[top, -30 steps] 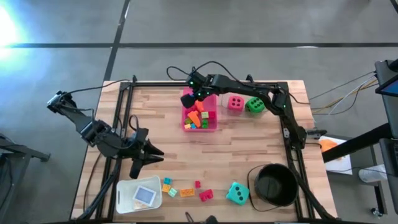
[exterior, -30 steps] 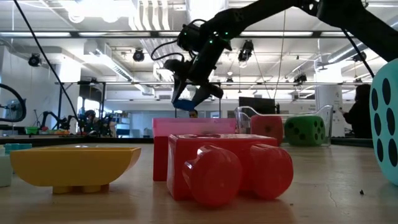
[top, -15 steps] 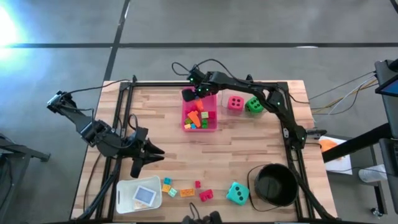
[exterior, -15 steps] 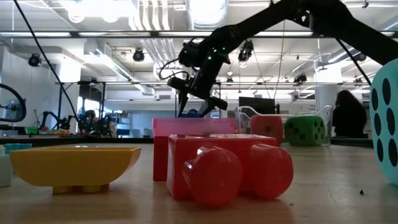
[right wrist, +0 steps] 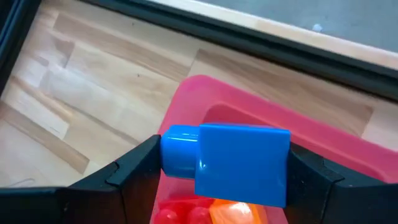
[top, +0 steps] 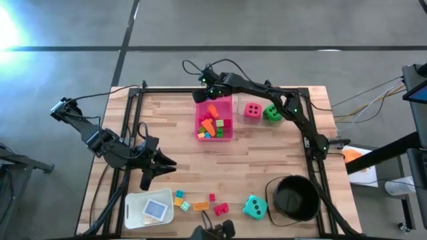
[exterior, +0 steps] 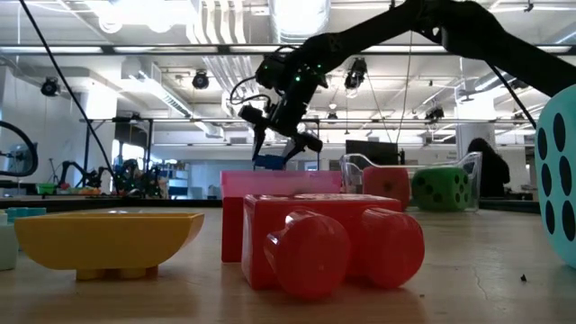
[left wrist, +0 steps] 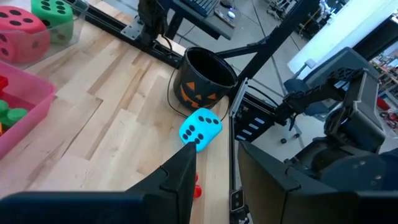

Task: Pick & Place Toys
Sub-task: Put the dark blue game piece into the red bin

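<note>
The right gripper (right wrist: 214, 171) held a blue brick (right wrist: 233, 163) over the pink tray (top: 230, 137). It should go lower, then let go gently.

In the low view the teal die (exterior: 560, 184) is cut off by the right edge, and a big red brick (exterior: 328, 238) up close hides most of the pink tray (exterior: 270, 184). From above, the small bricks (top: 200, 203) by the worktop's near edge are small, but their shapes still show. In the right wrist view the blue brick (right wrist: 233, 163) covers some of the tray's contents.
</note>
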